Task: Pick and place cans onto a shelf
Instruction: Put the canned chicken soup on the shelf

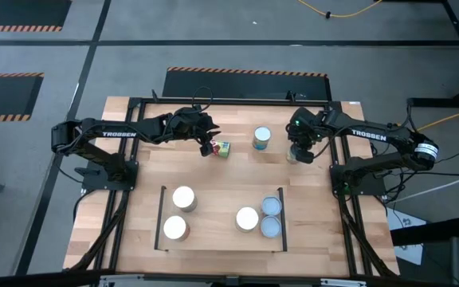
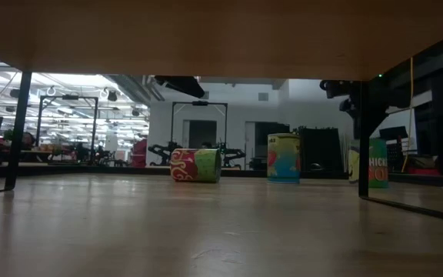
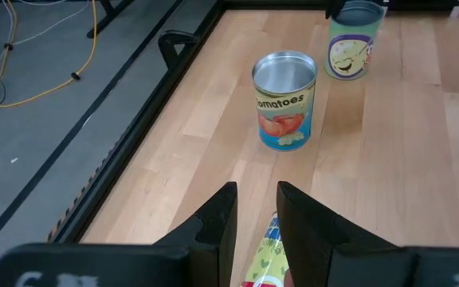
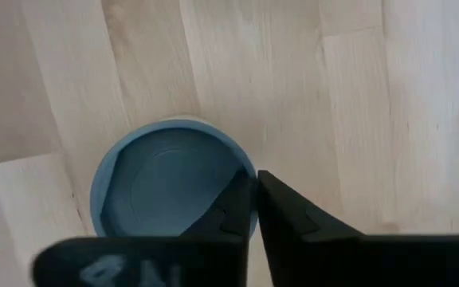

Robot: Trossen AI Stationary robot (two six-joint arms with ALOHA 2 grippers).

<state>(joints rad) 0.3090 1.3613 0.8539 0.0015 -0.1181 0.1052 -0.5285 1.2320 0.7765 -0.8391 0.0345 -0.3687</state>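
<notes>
Five cans (image 1: 183, 198) stand on the shelf (image 1: 217, 239) at the desk's near edge. Behind it, the left claw (image 1: 211, 148) hangs slightly parted beside a toppled red-and-green can (image 1: 222, 148). The right claw (image 1: 300, 153), fingers nearly together, hovers over an upright can (image 4: 166, 187).

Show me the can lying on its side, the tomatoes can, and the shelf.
Tipped can (image 2: 196, 165), low view, on its label.
Tomatoes can (image 3: 284, 110), left wrist view, on its label.
Shelf (image 1: 217, 199), high view, bare wood between cans.

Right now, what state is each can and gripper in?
Red-green-yellow can: on its side on the table, by the left gripper.
Tomatoes can: upright on the table.
Blue-topped can: upright, under the shut right gripper.
Five cans on the shelf: upright.
</notes>
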